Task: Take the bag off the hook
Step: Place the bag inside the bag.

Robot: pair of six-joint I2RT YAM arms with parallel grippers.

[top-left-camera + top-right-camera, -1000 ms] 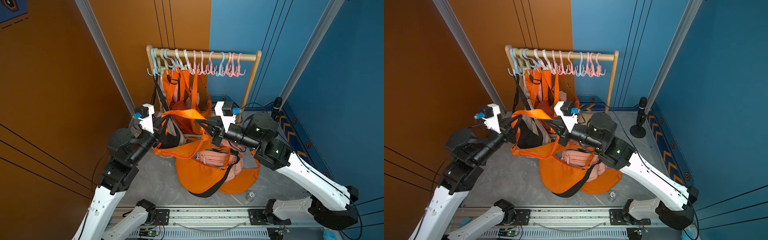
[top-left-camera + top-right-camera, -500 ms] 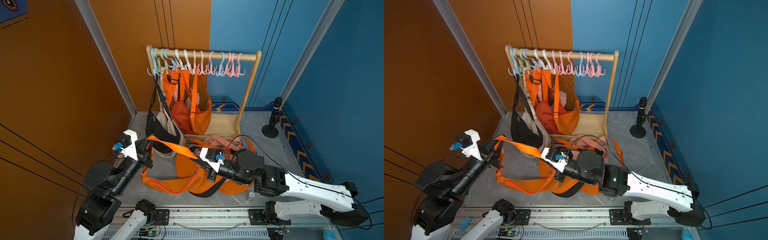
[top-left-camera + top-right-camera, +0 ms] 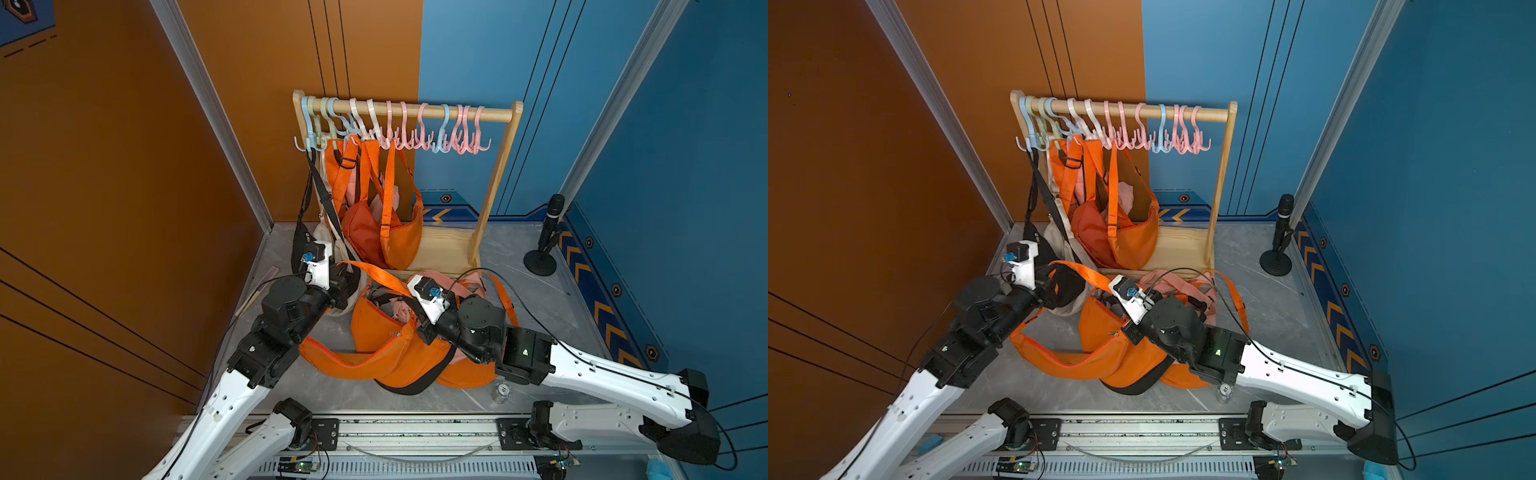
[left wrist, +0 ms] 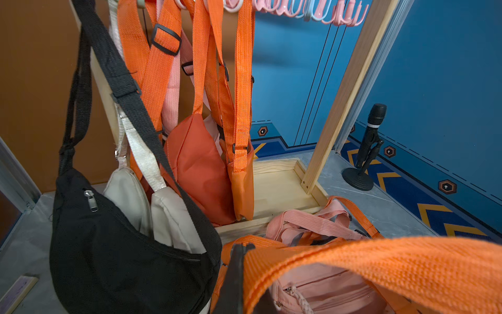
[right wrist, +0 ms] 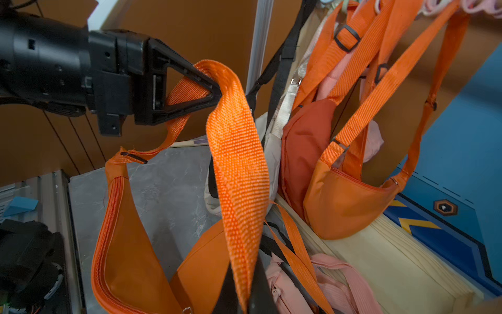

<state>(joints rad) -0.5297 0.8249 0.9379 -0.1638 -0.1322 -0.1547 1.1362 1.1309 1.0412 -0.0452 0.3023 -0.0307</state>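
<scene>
The orange bag (image 3: 365,353) was off the hooks (image 3: 419,139). It hung by its strap above the gray floor (image 3: 332,392) in front of the wooden rack (image 3: 496,183), over a pile of other bags that included a pink bag (image 4: 326,288). Its strap (image 3: 376,276) rose from the bag and ran between the two arms. The left gripper (image 5: 216,91) was clenched on the strap close to one end of the bag. The right gripper (image 5: 245,301) was clamped on the same strap farther along. A black bag (image 4: 122,258) and several orange ones hung from the hooks at the rack's end nearer the orange wall.
</scene>
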